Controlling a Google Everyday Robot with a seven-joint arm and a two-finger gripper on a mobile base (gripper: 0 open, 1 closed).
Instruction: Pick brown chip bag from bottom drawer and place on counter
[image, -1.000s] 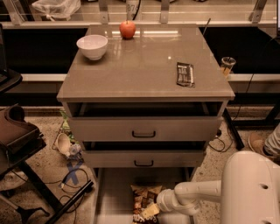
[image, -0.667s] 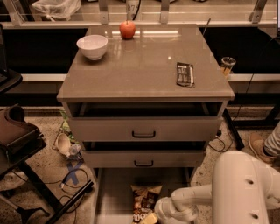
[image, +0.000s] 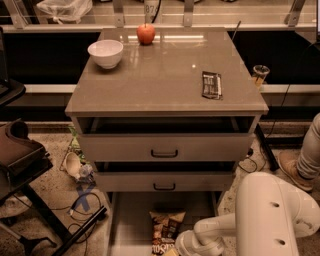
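The brown chip bag (image: 165, 227) lies flat on the floor of the open bottom drawer (image: 131, 222), near the middle and toward the front. My gripper (image: 174, 250) is at the bottom edge of the view, at the bag's near right corner, partly cut off by the frame. My white arm (image: 272, 215) reaches in from the lower right. The counter (image: 160, 75) is the glossy top of the cabinet, above the two upper drawers.
On the counter stand a white bowl (image: 105, 52), a red apple (image: 146, 33) and a flat black wrapper (image: 211, 84). The two upper drawers (image: 165, 148) are pulled slightly open. Cables and clutter (image: 80, 172) lie on the floor at left. A person's leg (image: 305, 155) is at right.
My gripper has sunk lower toward the bottom edge of the view at the bag's near end. The bag stays in the drawer.
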